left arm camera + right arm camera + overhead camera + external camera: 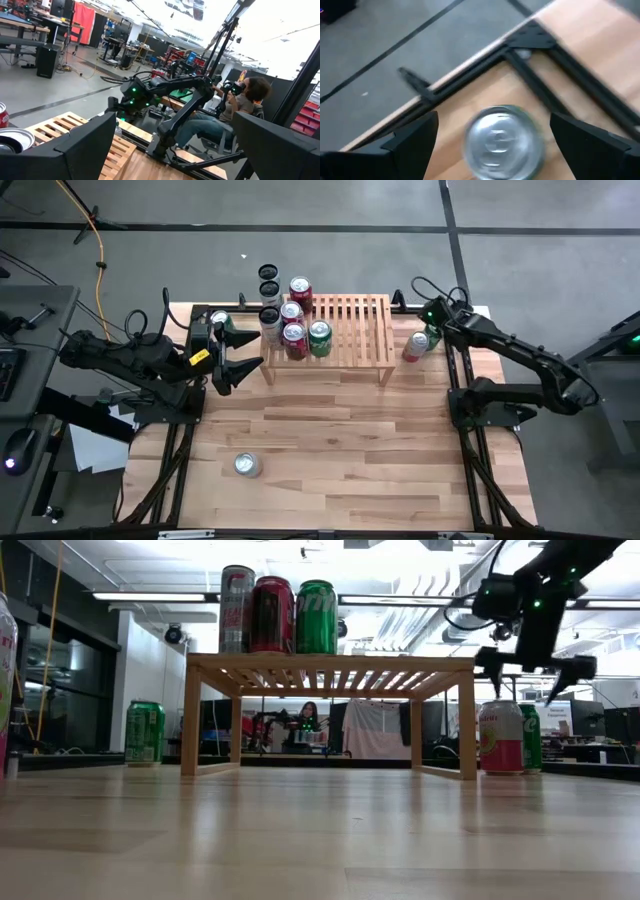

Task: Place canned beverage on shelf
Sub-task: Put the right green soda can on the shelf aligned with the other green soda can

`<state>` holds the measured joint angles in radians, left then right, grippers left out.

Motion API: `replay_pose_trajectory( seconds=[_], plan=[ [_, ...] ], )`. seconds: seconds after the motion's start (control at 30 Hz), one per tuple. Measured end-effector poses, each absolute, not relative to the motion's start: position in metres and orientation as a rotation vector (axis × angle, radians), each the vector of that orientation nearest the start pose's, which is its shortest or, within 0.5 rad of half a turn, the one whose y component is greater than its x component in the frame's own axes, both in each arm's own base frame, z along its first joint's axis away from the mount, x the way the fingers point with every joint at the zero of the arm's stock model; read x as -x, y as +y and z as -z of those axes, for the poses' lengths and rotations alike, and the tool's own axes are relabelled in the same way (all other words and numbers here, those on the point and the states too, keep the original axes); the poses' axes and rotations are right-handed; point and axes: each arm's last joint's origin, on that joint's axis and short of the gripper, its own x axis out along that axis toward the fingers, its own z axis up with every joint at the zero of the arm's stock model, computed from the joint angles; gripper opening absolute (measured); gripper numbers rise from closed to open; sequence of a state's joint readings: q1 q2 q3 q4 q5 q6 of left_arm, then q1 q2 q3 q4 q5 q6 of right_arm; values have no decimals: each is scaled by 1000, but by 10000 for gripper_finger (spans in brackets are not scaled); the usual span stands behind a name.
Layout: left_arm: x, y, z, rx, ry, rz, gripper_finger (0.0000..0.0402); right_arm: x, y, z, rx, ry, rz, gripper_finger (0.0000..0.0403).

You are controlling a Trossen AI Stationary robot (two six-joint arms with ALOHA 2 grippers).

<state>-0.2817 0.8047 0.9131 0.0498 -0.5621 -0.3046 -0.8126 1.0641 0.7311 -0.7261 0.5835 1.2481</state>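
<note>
The light-wood shelf (350, 328) (330, 668) stands at the table's far middle, with several cans on its left part, among them a red can (272, 613) and a green can (316, 616). A pink can (414, 347) (501, 737) and a green can (433, 338) (531, 737) stand on the table to the right of the shelf. My right gripper (432, 328) (535, 665) (493, 120) hangs open just above them, and the green can's top (502, 142) shows between its fingers. My left gripper (245, 352) (175, 125) waits open at the shelf's left end.
Another green can (220, 320) (145, 732) stands on the table left of the shelf, beside my left gripper. A lone can (246, 465) stands near the front left. Three dark-topped cans (268, 282) sit at the shelf's left end. A seated person (242, 102) is behind the right arm.
</note>
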Motion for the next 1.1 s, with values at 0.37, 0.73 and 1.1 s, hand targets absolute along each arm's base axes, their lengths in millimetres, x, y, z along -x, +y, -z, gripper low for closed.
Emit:
replay_pose_trajectory(
  seconds=[0.37,0.73,1.1],
  plan=[
    [-163,-31,-394,394,-190,-256,392,-132,-161,-206,-1064,349,1804,369],
    [-163,-30,-394,403,-196,-283,392,-134,-164,-204,-1013,411,1780,342],
    [-163,-30,-394,430,-200,-280,392,-127,-153,-214,-1003,522,1686,278]
  ],
)
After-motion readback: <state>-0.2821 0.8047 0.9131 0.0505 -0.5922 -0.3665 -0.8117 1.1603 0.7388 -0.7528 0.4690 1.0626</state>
